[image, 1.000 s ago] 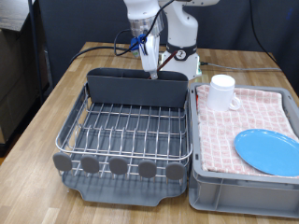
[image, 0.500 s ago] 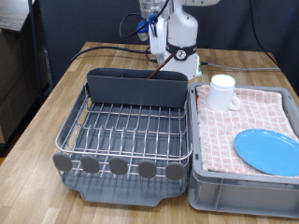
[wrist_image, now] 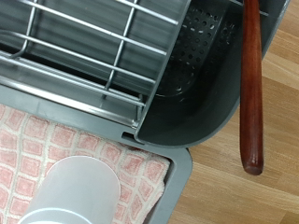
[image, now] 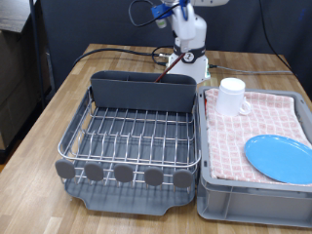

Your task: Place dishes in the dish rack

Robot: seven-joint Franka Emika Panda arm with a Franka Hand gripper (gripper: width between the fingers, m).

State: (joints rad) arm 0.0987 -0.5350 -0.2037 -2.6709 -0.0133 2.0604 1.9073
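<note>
My gripper [image: 178, 12] is high at the exterior view's top, above the far end of the dish rack [image: 136, 136]; its fingers do not show in the wrist view. The wrist view shows the dark-brown wooden spoon [wrist_image: 249, 84] running across the rack's grey back compartment [wrist_image: 196, 84], with its rounded handle end over the table and its other end out of frame. The white mug [image: 231, 96] stands on the checked cloth, and also shows in the wrist view [wrist_image: 79, 191]. The light-blue plate [image: 281, 158] lies on the cloth at the exterior view's right.
A grey crate [image: 255, 195] lined with red-and-white checked cloth [image: 263, 122] sits right beside the rack on the wooden table [image: 58, 97]. The robot base [image: 191, 58] stands behind the rack. Grey knobs [image: 124, 174] line the rack's near edge.
The gripper has risen from just over the back compartment to the exterior view's top and shifted a little right. The mug and plate have not moved.
</note>
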